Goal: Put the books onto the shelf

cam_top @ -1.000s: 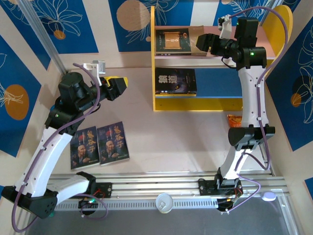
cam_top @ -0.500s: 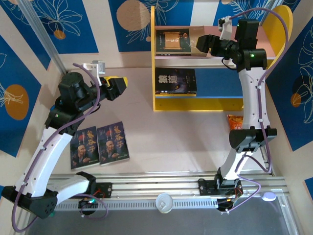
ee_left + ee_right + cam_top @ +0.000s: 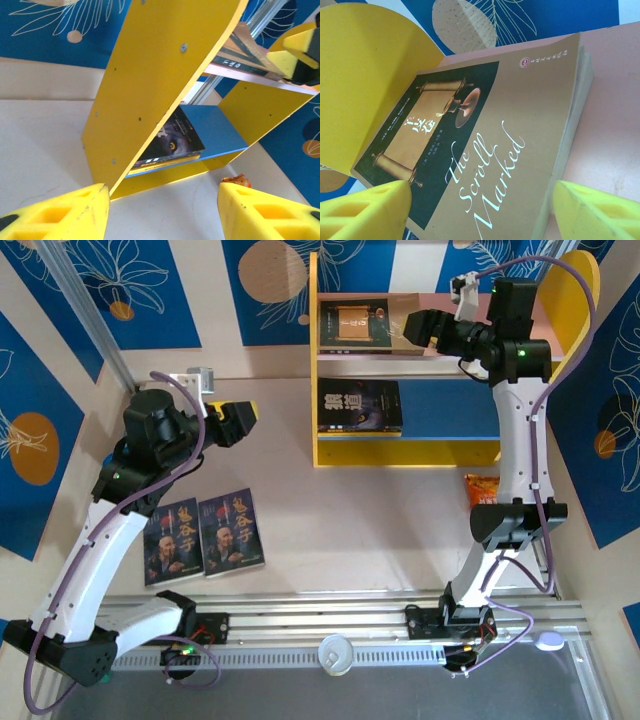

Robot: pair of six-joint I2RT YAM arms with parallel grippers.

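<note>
1. The shelf (image 3: 400, 452) stands at the far side of the table (image 3: 380, 530). It has yellow sides, a pink top board and a blue bottom board.
2. The brown book (image 3: 350, 322) lies flat on the pink top board. It is at the left end, close to the yellow side.
3. The right gripper (image 3: 412, 328) is up at the top board, just beside the right edge of the brown book.
4. In the right wrist view its two yellow fingers are wide apart, one on each side of the near end of the brown book. They do not squeeze the book.
5. The wolf book (image 3: 360, 407) lies flat on the blue bottom board, at the left end.
6. Two books with a bearded man lie side by side on the table, near the left arm. They are the left man book (image 3: 173, 542) and the right man book (image 3: 232, 532). They are well apart from the shelf.
7. The left gripper (image 3: 240, 420) hangs over the table to the left of the shelf and points at it. Its yellow fingers are apart and nothing is between them.
8. A small orange snack packet (image 3: 480, 488) lies on the table near the right end of the shelf.
</note>
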